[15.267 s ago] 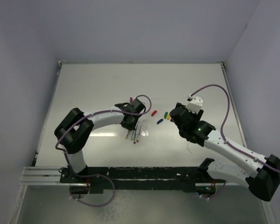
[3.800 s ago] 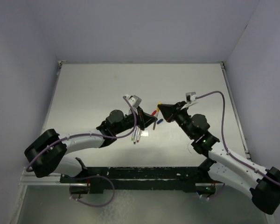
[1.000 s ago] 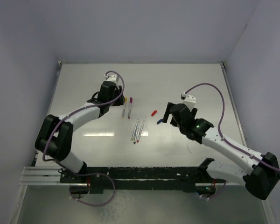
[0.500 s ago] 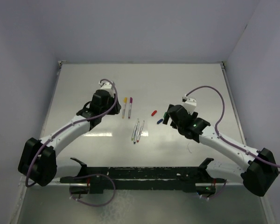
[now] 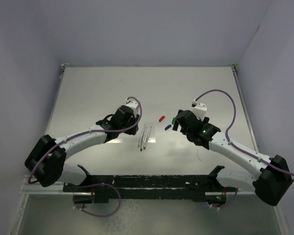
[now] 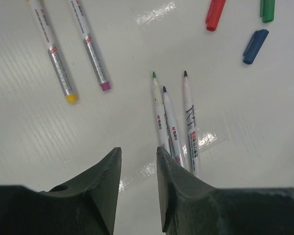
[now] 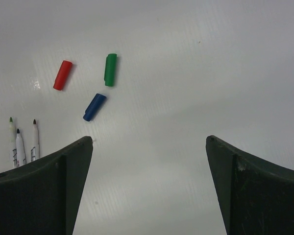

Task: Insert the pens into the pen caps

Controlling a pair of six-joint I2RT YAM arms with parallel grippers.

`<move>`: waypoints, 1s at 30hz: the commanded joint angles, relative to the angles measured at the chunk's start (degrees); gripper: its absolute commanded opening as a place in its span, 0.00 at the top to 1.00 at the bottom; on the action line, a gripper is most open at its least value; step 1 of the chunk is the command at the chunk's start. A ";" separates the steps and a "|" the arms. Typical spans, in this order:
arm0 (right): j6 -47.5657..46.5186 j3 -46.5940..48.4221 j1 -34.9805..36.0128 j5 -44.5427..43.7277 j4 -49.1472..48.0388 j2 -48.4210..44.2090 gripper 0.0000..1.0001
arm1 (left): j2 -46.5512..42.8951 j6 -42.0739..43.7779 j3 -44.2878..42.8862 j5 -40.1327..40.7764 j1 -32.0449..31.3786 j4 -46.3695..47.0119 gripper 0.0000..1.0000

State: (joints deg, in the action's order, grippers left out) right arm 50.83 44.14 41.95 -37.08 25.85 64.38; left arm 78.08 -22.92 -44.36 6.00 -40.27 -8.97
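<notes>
Three uncapped pens (image 6: 171,122) lie side by side just beyond my left gripper (image 6: 138,152); its jaws stand a narrow gap apart and hold nothing. Two capped pens, one yellow-capped (image 6: 56,58) and one purple-capped (image 6: 93,54), lie further left. The red cap (image 6: 214,10), green cap (image 6: 267,9) and blue cap (image 6: 255,39) lie loose at the upper right. My right gripper (image 7: 149,139) is wide open and empty, just short of the blue cap (image 7: 94,106), green cap (image 7: 110,69) and red cap (image 7: 62,75). In the top view the uncapped pens (image 5: 144,137) lie between both grippers.
A white tabletop (image 5: 88,93) with raised edges is enclosed by pale walls. The left arm (image 5: 83,137) crosses the near left. The right arm (image 5: 235,149) and its purple cable cross the near right.
My left gripper has swung from the far left, by the capped pens, right and nearer to the three uncapped pens. The right gripper has hardly moved.
</notes>
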 commanded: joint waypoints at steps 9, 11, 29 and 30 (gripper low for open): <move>-4.30 -3.00 0.06 -1.61 -4.89 -5.76 0.00 | 9.79 -1.46 -4.55 5.97 -8.22 -1.56 0.62; -4.32 -2.88 0.05 -1.65 -4.42 -5.54 0.00 | 10.77 -1.68 -4.80 6.04 -8.51 -1.05 0.62; -4.25 -3.28 0.05 -0.80 -5.10 -4.90 0.00 | 17.40 -1.56 -8.52 8.93 -8.86 -2.28 0.62; -4.17 -3.26 -0.01 -0.74 -5.10 -4.81 0.00 | 17.97 -1.60 -9.18 8.90 -8.86 -3.14 0.62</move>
State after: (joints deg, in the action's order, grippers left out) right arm 46.92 40.88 41.95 -36.75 22.00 59.55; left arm 94.91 -23.46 -50.02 13.54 -48.88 -11.20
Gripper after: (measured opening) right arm 0.998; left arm 0.381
